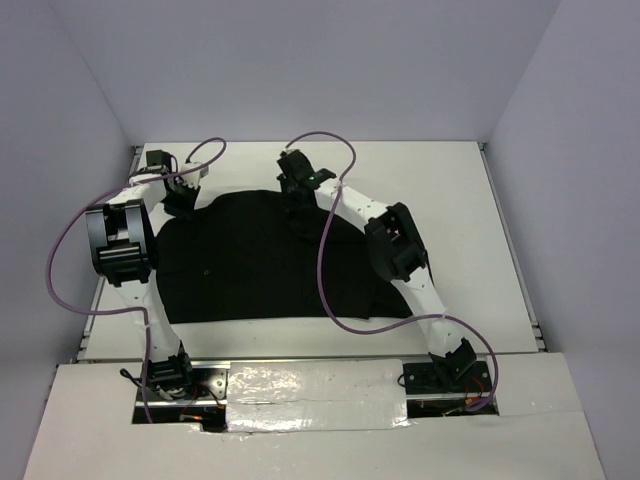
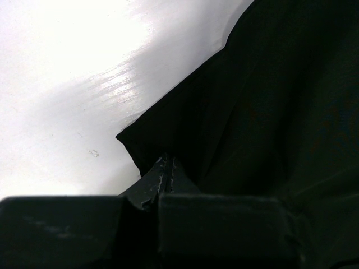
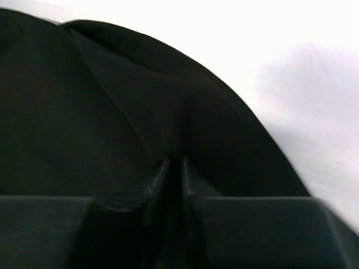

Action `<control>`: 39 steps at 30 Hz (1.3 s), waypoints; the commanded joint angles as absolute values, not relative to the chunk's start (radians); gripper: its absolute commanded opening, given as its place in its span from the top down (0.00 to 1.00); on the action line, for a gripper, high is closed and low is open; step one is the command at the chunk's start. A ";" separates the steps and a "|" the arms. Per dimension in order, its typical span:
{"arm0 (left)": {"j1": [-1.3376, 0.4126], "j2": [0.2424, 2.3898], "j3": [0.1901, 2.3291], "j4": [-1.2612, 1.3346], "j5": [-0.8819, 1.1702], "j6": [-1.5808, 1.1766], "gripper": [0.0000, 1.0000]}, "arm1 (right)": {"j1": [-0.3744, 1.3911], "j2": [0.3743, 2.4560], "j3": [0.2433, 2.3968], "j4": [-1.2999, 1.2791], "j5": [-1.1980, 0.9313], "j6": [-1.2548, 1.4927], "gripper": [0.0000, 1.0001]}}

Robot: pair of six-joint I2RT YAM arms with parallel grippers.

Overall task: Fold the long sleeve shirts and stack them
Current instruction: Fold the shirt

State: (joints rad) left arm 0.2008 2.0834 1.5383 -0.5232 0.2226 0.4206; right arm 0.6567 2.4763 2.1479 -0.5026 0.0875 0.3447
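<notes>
One black long sleeve shirt (image 1: 260,265) lies spread on the white table (image 1: 470,240), much wider than either gripper. My left gripper (image 1: 183,203) is at the shirt's far left corner. In the left wrist view that gripper (image 2: 167,161) is shut on the shirt (image 2: 269,101) just behind a pointed corner of cloth. My right gripper (image 1: 297,212) is at the middle of the shirt's far edge. In the right wrist view its jaws (image 3: 175,162) stand almost together, with a ridge of the black shirt (image 3: 84,112) pinched between them.
The right arm's purple cable (image 1: 325,270) hangs over the right half of the shirt. Grey walls enclose the table at the back and both sides. A taped white ledge (image 1: 310,385) runs between the arm bases. Bare table (image 3: 314,84) shows beyond the shirt's far edge.
</notes>
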 commanded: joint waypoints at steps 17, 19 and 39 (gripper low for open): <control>0.201 2.033 1.526 -0.509 0.232 0.457 1.00 | 0.618 2.096 1.870 -0.207 0.252 0.256 1.00; 0.201 2.028 1.523 -0.511 0.232 0.465 1.00 | 0.597 2.071 1.845 -0.193 0.252 0.264 1.00; 0.201 2.011 1.514 -0.532 0.230 0.476 1.00 | 0.658 1.695 1.221 0.253 0.247 0.002 1.00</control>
